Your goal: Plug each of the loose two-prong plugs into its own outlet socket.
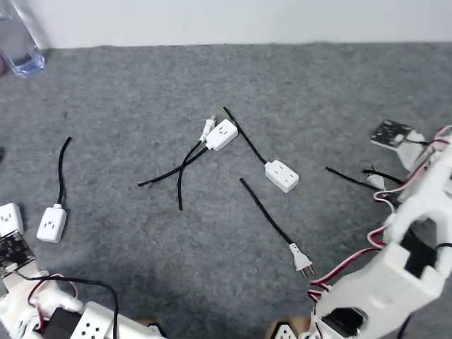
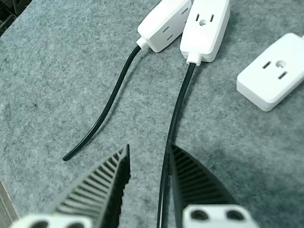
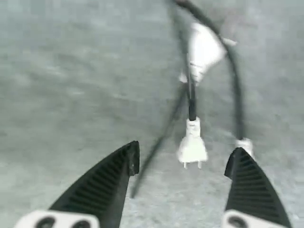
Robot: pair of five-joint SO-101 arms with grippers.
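Close in, the left wrist view shows the left pincer released, its ribbed black fingers apart. A thin black cord runs between them, close to one finger; I cannot tell if it touches. The cord leads to a white outlet socket, cut off at the frame edge. A second white socket lies just beside it, and a third white socket lies apart.

The right wrist view is blurred. The right pincer is open, and a white two-prong plug lies unheld on the grey carpeted desk ahead. A white shape beyond it is too smeared to name.

From above, both arms are cut off by the lower edge. A loose white plug on a black cord lies near the right arm, with a corded white socket beyond. Farther on, a small white plug sits against a central white socket; whether it is seated is unclear.
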